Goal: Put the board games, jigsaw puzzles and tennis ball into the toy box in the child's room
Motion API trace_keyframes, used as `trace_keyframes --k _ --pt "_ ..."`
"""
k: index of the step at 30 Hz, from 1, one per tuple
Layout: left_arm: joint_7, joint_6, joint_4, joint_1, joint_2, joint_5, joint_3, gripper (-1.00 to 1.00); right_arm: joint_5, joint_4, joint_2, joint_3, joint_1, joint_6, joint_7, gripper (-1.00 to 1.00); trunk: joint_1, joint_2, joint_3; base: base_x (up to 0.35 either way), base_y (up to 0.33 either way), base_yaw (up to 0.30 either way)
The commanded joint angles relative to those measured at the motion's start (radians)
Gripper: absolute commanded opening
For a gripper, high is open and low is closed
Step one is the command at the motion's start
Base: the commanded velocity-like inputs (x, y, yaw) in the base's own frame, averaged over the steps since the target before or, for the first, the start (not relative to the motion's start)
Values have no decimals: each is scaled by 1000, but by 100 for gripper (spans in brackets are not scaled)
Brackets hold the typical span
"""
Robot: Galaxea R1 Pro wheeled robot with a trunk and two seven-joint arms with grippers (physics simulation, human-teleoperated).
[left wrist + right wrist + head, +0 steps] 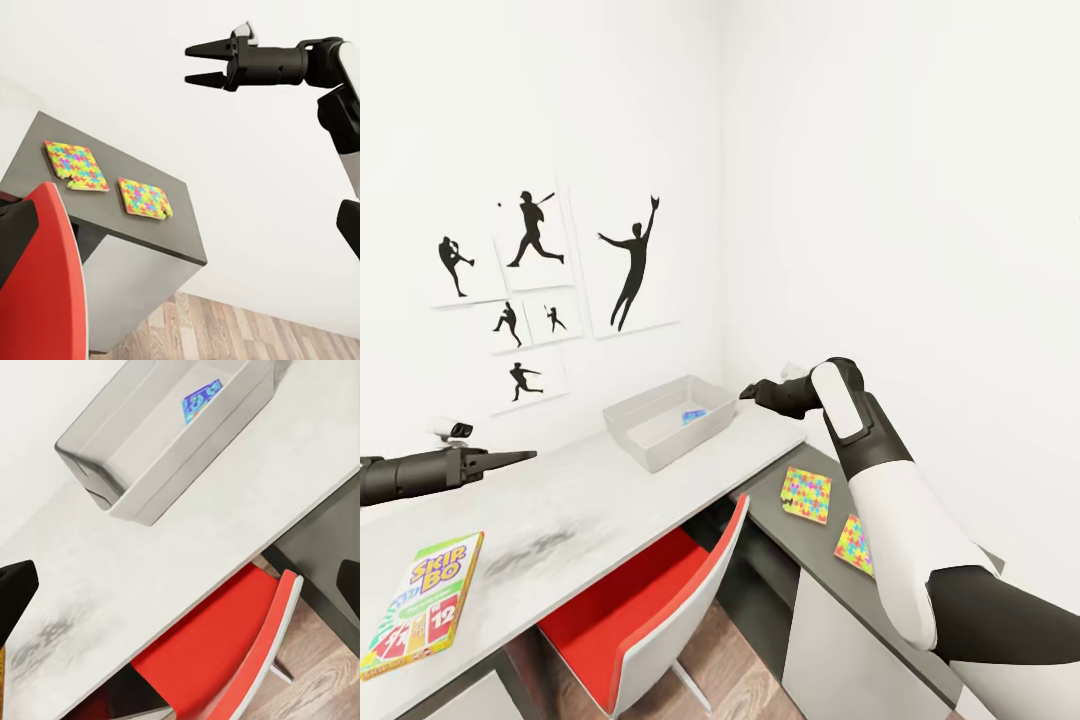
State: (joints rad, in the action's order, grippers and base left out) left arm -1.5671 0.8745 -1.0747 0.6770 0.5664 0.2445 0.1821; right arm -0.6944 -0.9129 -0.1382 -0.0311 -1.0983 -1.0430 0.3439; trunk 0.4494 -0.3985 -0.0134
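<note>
The grey toy box point(660, 432) point(142, 450) stands at the far end of the white table point(560, 510), with a flat blue-patterned box point(693, 414) point(202, 397) lying inside. A green Skip-Bo board game point(422, 603) lies at the table's near left. Two jigsaw puzzles point(806, 495) point(854, 545) point(75, 165) point(144, 199) rest on a lower grey cabinet point(880, 600) to the right. My right gripper point(745, 392) point(191, 64) hovers open and empty just right of the toy box. Above the table's left part my left gripper point(520, 457) is open and empty. The tennis ball and the bed are out of view.
A red and white chair point(650, 620) is tucked under the table between it and the cabinet. White walls meet in a corner behind the toy box, with black sports silhouette pictures point(540, 280) on the left one. Wood floor point(225, 330) shows below.
</note>
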Motion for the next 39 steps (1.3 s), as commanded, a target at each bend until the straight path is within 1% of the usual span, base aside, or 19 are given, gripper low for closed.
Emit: trace_keyframes --k 1,16,19,23,30,39 --pt "-4 11 0 0 0 0 0 100 -10 -1 0 -1 -1 -2 10 100 1 -2 -1 0 0 0" --pt "-4 11 1 -1 -2 -1 0 100 -9 -3 0 -3 3 0 12 100 1 -2 0 0 0 0" --pt "-4 11 1 -1 -2 0 0 100 -9 -3 -1 -2 12 1 12 100 1 -2 0 -34 69 -81" --pt "-4 11 10 -1 -3 -1 -1 100 -9 -2 0 -1 27 1 11 100 1 -2 2 -77 206 -210" --pt "-4 11 18 -1 -3 -1 -1 100 -10 -1 0 13 32 1 10 100 1 -2 5 -98 242 -257" --pt "-4 11 19 -1 -2 -1 -1 100 -10 -1 0 18 33 1 11 100 1 -2 10 -90 59 -267"
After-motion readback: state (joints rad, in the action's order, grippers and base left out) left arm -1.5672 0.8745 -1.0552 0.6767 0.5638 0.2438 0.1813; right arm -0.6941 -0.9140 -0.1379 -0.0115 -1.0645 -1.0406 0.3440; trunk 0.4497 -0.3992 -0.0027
